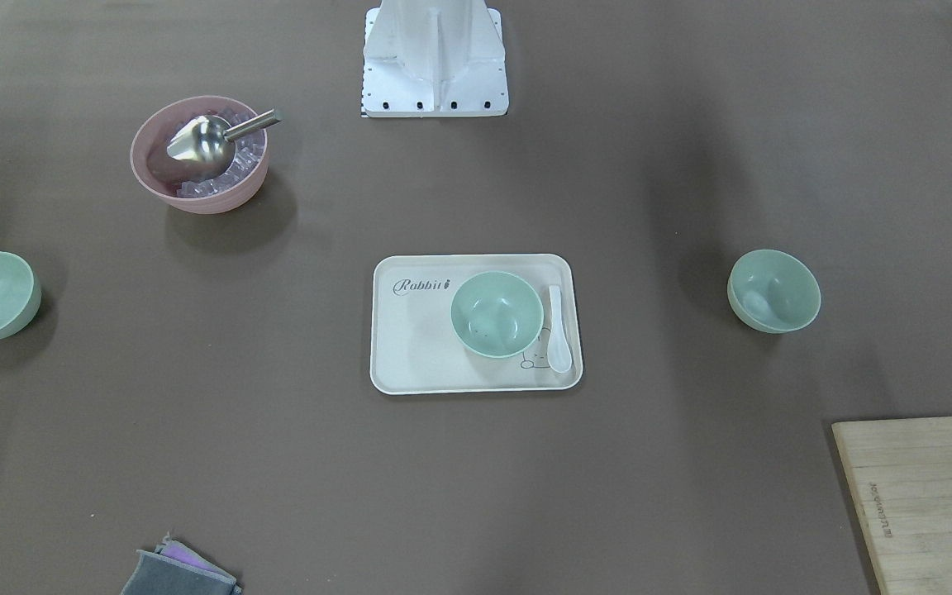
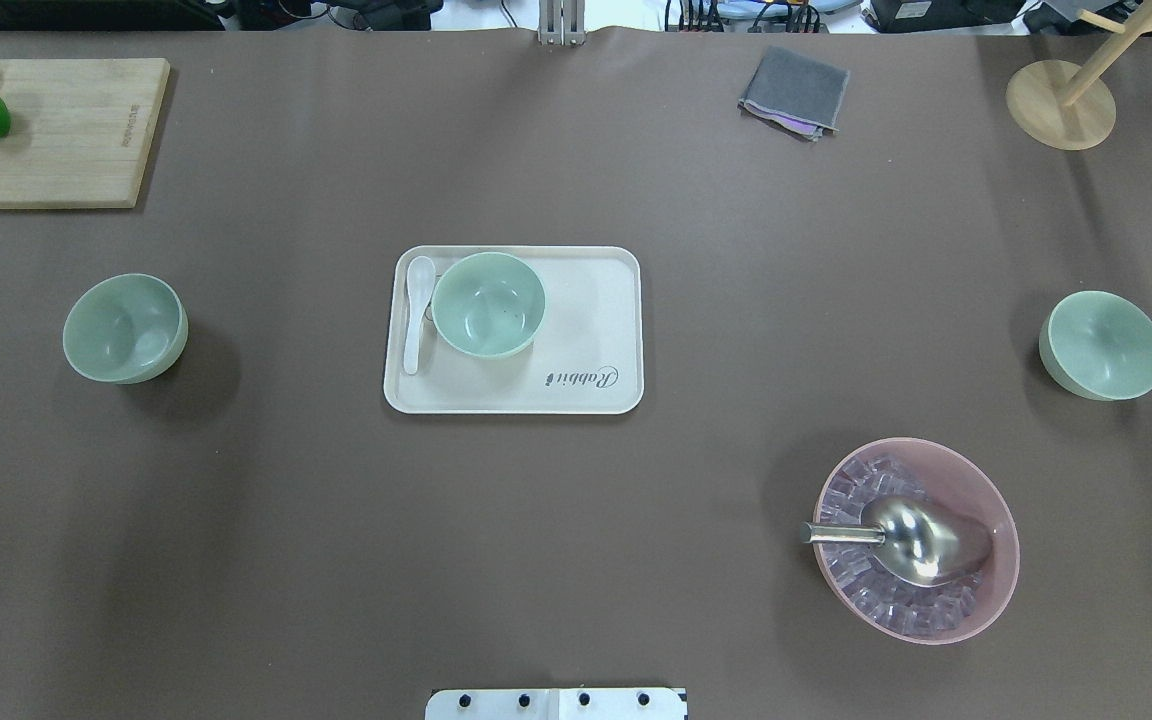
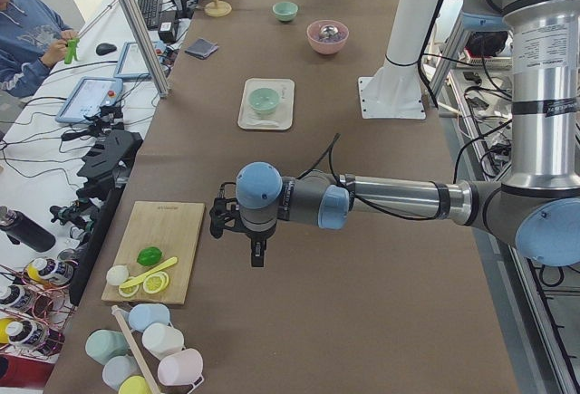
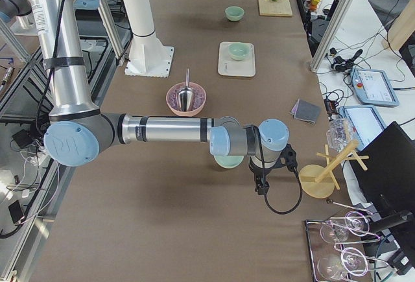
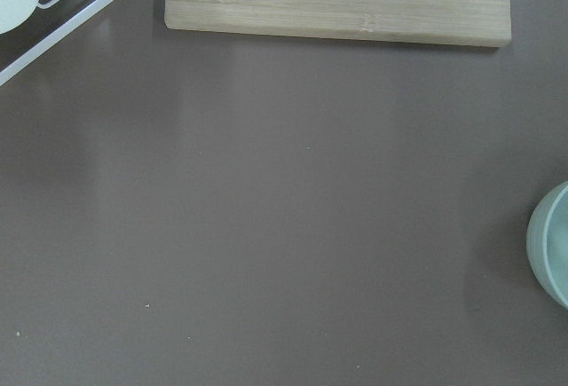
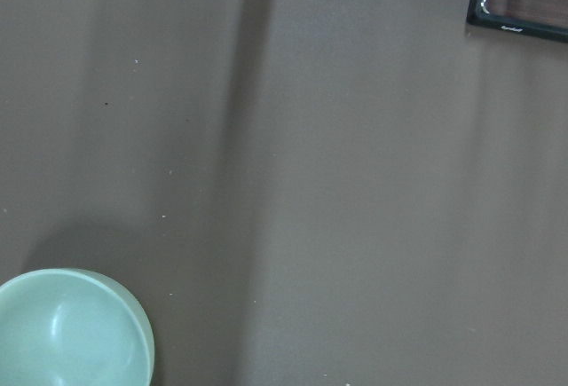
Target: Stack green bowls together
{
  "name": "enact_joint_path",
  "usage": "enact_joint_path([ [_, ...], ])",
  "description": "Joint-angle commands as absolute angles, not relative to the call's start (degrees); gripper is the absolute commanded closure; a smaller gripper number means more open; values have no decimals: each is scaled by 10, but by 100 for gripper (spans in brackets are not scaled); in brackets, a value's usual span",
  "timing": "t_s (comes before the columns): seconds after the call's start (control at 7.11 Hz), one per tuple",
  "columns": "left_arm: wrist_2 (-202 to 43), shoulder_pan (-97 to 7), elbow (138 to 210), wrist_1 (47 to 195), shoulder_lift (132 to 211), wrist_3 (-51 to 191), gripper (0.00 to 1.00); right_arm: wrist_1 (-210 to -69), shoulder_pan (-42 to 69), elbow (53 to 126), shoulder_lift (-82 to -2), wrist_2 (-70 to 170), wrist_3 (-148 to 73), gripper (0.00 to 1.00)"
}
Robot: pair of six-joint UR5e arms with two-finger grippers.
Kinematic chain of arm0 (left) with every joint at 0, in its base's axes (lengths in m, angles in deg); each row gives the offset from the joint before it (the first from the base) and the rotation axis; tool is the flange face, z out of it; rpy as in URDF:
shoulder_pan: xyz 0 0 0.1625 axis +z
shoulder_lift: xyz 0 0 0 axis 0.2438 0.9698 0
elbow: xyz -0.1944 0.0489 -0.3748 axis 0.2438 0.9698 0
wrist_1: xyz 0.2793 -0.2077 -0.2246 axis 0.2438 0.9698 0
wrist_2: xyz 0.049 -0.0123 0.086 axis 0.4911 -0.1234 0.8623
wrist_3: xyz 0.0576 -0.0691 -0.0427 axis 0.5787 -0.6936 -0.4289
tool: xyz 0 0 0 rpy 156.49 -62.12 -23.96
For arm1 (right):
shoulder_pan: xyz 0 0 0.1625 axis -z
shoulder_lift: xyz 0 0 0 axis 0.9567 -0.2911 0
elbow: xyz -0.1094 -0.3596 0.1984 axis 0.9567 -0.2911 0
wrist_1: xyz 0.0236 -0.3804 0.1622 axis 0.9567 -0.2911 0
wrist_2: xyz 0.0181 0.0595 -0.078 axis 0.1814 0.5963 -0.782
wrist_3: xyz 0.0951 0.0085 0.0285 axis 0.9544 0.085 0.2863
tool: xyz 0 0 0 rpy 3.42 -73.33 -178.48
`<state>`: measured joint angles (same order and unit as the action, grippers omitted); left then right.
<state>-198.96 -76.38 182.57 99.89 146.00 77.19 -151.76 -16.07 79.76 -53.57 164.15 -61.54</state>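
Observation:
Three pale green bowls stand apart on the brown table. One bowl [image 2: 488, 304] sits on the cream tray [image 2: 591, 330] at the centre. One bowl [image 2: 124, 328] is at the left and one bowl [image 2: 1102, 345] is at the right. My left gripper [image 3: 258, 254] shows only in the exterior left view, hanging above the table near the left bowl [image 5: 555, 253]; it is open. My right gripper [image 4: 260, 185] shows only in the exterior right view, above the table beside the right bowl [image 6: 71, 333]; it is open.
A pink bowl [image 2: 916, 540] with ice and a metal scoop stands at the near right. A white spoon [image 2: 416, 310] lies on the tray. A cutting board [image 2: 46, 130] with lime and lemon, a grey cloth [image 2: 794, 92] and a wooden stand [image 2: 1061, 105] line the far edge.

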Motion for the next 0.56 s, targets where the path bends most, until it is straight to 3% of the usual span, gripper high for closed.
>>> enact_joint_path([
  [0.0,-1989,-763,1826,999,1464,766,2,-1487,-153,800,-543,1664,-586,0],
  [0.42,-1990,-760,1831,1000,1467,741,2,-1397,-113,826,-582,1666,-541,2],
])
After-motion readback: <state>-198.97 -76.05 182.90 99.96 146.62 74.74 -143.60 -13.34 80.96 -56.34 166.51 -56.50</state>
